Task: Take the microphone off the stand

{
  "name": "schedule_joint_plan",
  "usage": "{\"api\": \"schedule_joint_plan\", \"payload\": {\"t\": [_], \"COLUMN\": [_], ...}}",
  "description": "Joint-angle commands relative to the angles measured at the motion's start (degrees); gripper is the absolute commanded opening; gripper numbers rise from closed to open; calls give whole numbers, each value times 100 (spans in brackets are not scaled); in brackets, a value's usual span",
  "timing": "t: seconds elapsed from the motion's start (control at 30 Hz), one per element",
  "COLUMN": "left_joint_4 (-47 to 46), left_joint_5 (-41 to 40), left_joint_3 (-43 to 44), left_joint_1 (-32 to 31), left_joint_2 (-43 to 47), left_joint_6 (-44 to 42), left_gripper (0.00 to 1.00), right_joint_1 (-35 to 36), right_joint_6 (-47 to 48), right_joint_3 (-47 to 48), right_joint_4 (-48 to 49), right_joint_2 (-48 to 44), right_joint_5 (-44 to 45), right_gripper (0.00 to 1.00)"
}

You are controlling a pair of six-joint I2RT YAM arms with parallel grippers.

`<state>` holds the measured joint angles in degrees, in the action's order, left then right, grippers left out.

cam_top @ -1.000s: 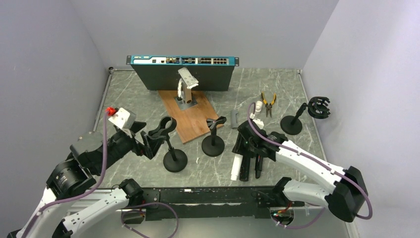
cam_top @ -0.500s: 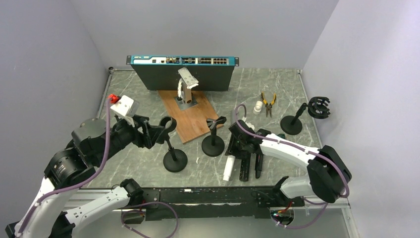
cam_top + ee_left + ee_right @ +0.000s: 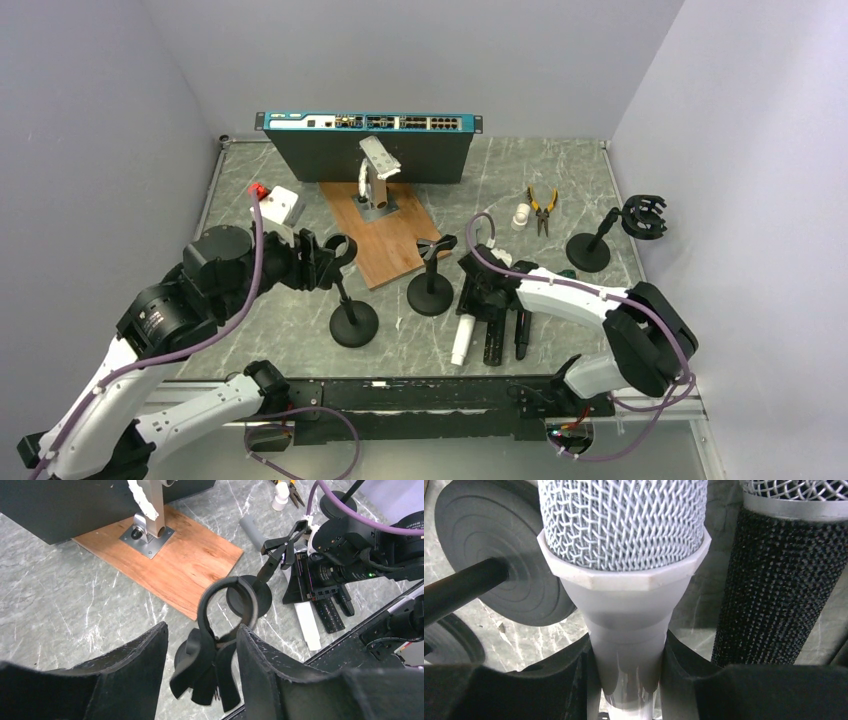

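Observation:
A white microphone (image 3: 462, 340) (image 3: 624, 530) with a mesh head lies low over the table, off any stand, and my right gripper (image 3: 482, 300) (image 3: 626, 665) is shut on its white body just below the head. Two black microphones (image 3: 495, 340) (image 3: 774, 580) lie beside it. My left gripper (image 3: 318, 262) (image 3: 202, 630) stands open around the empty black clip (image 3: 338, 250) (image 3: 220, 645) of the left stand (image 3: 353, 323). The right finger touches the clip and a gap shows at the left finger.
A second empty stand (image 3: 430, 295) (image 3: 249, 597) is right beside the right gripper, and a third with a round mount (image 3: 645, 215) stands at the right. A wooden board (image 3: 395, 245) with a metal bracket, a network switch (image 3: 370, 140), pliers (image 3: 541, 205) and a grey tube (image 3: 473, 240) lie behind.
My left gripper has shifted slightly at the left stand's clip and its jaws have narrowed around it. The right gripper has shifted slightly left with the white microphone.

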<state>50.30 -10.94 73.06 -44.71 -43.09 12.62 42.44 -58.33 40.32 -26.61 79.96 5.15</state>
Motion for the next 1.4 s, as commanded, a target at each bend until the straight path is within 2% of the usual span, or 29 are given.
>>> {"api": "schedule_joint_plan", "payload": {"t": [0.0, 0.03, 0.1, 0.17, 0.3, 0.43, 0.7, 0.93, 1.27, 1.37], "left_joint_4": [-420, -419, -377, -376, -500, -419, -540, -807, -941, -931], "left_joint_5": [-141, -125, -144, -183, -177, -122, 68, 222, 253, 161], "left_joint_3": [-132, -137, -118, -137, -285, -370, -1144, -2194, -3041, -3026], "left_joint_1": [-12, -12, -12, -12, -12, -12, -14, -12, -12, -10], "left_joint_2": [112, 92, 34, 8, -8, -175, 54, 240, 638, 598], "left_joint_6": [-58, -59, -40, -21, -38, 0, 248, 625, 1240, 1288], "left_gripper": [58, 57, 58, 58, 57, 51, 39, 35, 35, 38], "right_joint_1": [-12, -8, -6, -7, -6, -14, -7, -14, -22, -27], "right_joint_6": [47, 59, 73, 71, 67, 140, 522, 888, 1318, 1557], "right_joint_3": [-20, -32, -56, -82, -92, -4, 335, 827, 1151, 1205], "right_joint_4": [204, 227, 256, 273, 240, 12, -451, -853, -957, -914], "right_joint_2": [55, 57, 67, 70, 42, -133, -887, -1436, -2102, -2240], "right_joint_5": [197, 197, 219, 244, 332, 515, 1115, 1826, 2354, 2384], "right_gripper": [30, 31, 42, 48, 56, 61, 65, 67, 68, 70]}}
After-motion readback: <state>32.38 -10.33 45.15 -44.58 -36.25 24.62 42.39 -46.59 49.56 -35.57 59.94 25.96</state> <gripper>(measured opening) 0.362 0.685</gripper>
